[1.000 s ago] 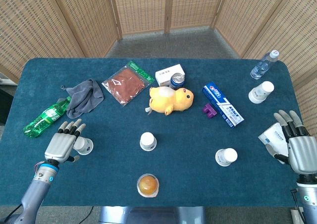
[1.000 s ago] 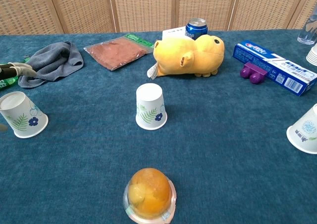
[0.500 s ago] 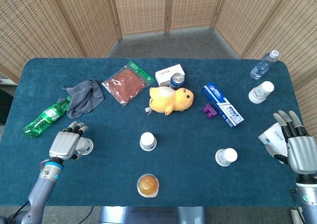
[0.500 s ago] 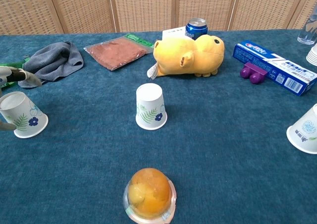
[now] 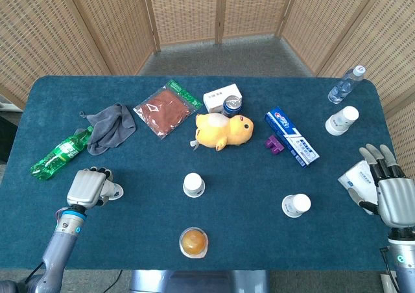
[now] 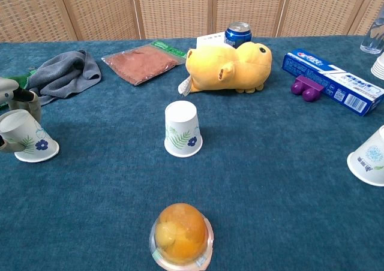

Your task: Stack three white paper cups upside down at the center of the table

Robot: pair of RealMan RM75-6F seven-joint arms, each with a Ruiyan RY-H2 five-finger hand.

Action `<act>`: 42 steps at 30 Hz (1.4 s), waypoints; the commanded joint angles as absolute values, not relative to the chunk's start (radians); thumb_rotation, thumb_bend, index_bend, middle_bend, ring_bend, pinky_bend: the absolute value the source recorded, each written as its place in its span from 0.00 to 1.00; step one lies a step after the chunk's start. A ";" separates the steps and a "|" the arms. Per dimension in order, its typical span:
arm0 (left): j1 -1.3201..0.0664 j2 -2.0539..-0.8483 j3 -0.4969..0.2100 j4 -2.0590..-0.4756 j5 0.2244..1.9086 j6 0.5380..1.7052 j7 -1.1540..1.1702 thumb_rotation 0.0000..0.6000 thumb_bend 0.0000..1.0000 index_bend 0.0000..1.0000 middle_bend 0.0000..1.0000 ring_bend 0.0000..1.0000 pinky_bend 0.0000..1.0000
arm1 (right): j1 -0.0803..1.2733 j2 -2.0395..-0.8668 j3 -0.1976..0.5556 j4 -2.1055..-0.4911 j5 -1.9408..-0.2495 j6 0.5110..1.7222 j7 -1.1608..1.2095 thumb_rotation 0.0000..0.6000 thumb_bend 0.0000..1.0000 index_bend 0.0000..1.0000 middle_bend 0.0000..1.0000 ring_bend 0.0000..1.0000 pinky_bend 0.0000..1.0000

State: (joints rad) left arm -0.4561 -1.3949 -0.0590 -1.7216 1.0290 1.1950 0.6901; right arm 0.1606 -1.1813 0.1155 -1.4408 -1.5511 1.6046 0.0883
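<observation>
Two floral paper cups (image 6: pixel 183 129), unreadable toothpaste box (image 6: pixel 333 90)

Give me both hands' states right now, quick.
Left hand: fingers closed around the paper cup, gripping it.
Right hand: open, holding nothing.

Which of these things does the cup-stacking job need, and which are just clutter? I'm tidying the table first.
Needed:
centre cup
left cup, gripped by left hand
right cup
far-right cups

Clutter:
plush duck
soda can
toothpaste box
grey cloth
green bottle
jelly cup
</observation>
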 commanded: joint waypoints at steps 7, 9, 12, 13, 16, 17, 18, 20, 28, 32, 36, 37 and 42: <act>-0.469 -1.263 -0.097 -1.892 1.018 1.187 0.637 1.00 0.27 0.44 0.44 0.39 0.54 | 0.160 -1.185 0.117 -1.439 -1.552 1.596 0.086 1.00 0.24 0.10 0.13 0.00 0.31; -0.479 -1.231 -0.111 -1.933 1.020 1.187 0.635 1.00 0.27 0.44 0.44 0.39 0.54 | 0.160 -1.185 0.117 -1.441 -1.554 1.596 0.084 1.00 0.24 0.11 0.13 0.00 0.31; -0.502 -1.194 -0.137 -1.989 1.023 1.184 0.638 1.00 0.27 0.44 0.44 0.39 0.54 | 0.159 -1.186 0.117 -1.443 -1.557 1.595 0.080 1.00 0.24 0.11 0.13 0.00 0.31; -0.515 -1.183 -0.148 -2.011 1.016 1.179 0.646 1.00 0.27 0.44 0.44 0.39 0.54 | 0.159 -1.187 0.117 -1.444 -1.558 1.595 0.078 1.00 0.24 0.11 0.13 0.00 0.31; -0.558 -1.170 -0.176 -2.059 0.979 1.157 0.676 1.00 0.27 0.43 0.43 0.38 0.53 | 0.159 -1.188 0.117 -1.445 -1.560 1.592 0.074 1.00 0.24 0.10 0.13 0.00 0.31; -0.573 -1.169 -0.186 -2.072 0.963 1.152 0.686 1.00 0.27 0.42 0.43 0.38 0.53 | 0.159 -1.188 0.117 -1.445 -1.559 1.591 0.072 1.00 0.24 0.10 0.13 0.00 0.31; -0.588 -1.170 -0.194 -2.083 0.947 1.147 0.698 1.00 0.26 0.42 0.42 0.38 0.53 | 0.159 -1.189 0.116 -1.444 -1.559 1.590 0.072 1.00 0.24 0.10 0.13 0.00 0.31; -0.625 -1.176 -0.213 -2.103 0.914 1.140 0.726 1.00 0.26 0.41 0.41 0.37 0.52 | 0.158 -1.189 0.117 -1.443 -1.558 1.588 0.071 1.00 0.24 0.11 0.13 0.00 0.31; -0.773 -1.257 -0.249 -2.131 0.748 1.133 0.836 1.00 0.26 0.41 0.40 0.36 0.51 | 0.159 -1.190 0.120 -1.439 -1.559 1.585 0.078 1.00 0.24 0.10 0.13 0.00 0.31; -0.841 -1.316 -0.251 -2.130 0.694 1.156 0.893 1.00 0.26 0.41 0.40 0.35 0.50 | 0.157 -1.189 0.121 -1.439 -1.558 1.586 0.082 1.00 0.24 0.11 0.13 0.00 0.31; -0.903 -1.377 -0.251 -2.111 0.647 1.191 0.951 1.00 0.25 0.40 0.40 0.35 0.50 | 0.157 -1.187 0.123 -1.438 -1.557 1.585 0.086 1.00 0.24 0.11 0.13 0.00 0.31; -0.920 -1.395 -0.251 -2.103 0.635 1.202 0.967 1.00 0.26 0.40 0.40 0.35 0.50 | 0.157 -1.187 0.123 -1.438 -1.557 1.585 0.087 1.00 0.24 0.11 0.13 0.00 0.31; -0.975 -1.450 -0.251 -2.077 0.589 1.239 1.010 1.00 0.25 0.40 0.40 0.35 0.49 | 0.155 -1.184 0.126 -1.439 -1.556 1.588 0.094 1.00 0.24 0.10 0.13 0.00 0.31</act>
State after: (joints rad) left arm -0.9626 -1.4378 -0.2513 -2.0867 0.6006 1.2273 0.9983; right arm 0.1553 -1.1843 0.1264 -1.4387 -1.5563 1.5876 0.0936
